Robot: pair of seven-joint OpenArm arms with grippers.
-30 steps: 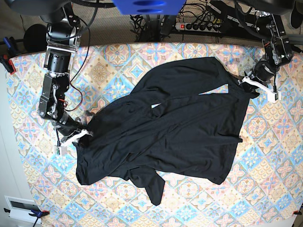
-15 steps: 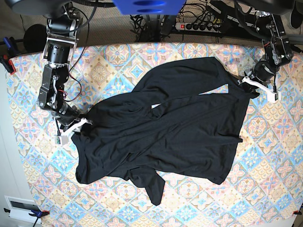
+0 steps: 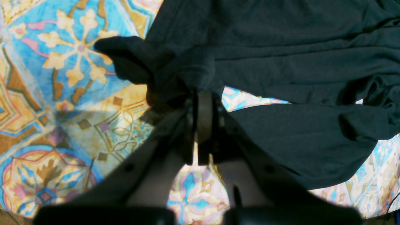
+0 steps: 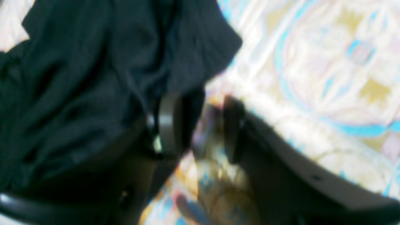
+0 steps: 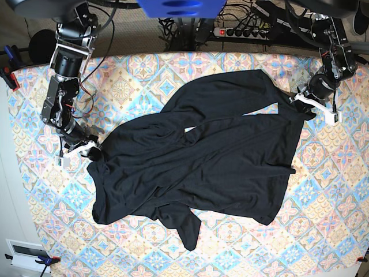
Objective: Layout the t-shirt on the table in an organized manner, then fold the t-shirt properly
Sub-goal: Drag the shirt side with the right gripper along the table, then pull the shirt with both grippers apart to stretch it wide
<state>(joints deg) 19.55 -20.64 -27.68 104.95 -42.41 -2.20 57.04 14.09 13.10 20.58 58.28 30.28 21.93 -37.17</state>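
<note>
The plain black t-shirt of soft thin fabric (image 5: 207, 161) lies spread but rumpled across the middle of the tabletop covered in pastel blue, pink and yellow diamond tiles with floral motifs (image 5: 323, 231). It is not flat: folds run across the body, a gap in the cloth shows the tiles near its upper middle, and a narrow tail of fabric hangs toward the near edge.

In the base view the left pincer (image 5: 316, 105) sits at the shirt's right edge, toward the far side of the tabletop. The left wrist view shows its jaws pressed together on a bunched corner of the t-shirt (image 3: 281, 62), the pinched wad bulging just past the left pincer (image 3: 203, 97) and the rest of the cloth stretching away to one side over the tabletop (image 3: 62, 93).

The right pincer (image 5: 78, 151) is at the shirt's left edge in the base view, just beside the cloth. In the blurred right wrist view its jaws stand apart with the patterned tabletop (image 4: 312, 78) showing in the gap between them. One finger lies against the edge of the t-shirt (image 4: 78, 78), the other is over bare tiles; the right pincer (image 4: 200, 125) has nothing clamped in it.
</note>
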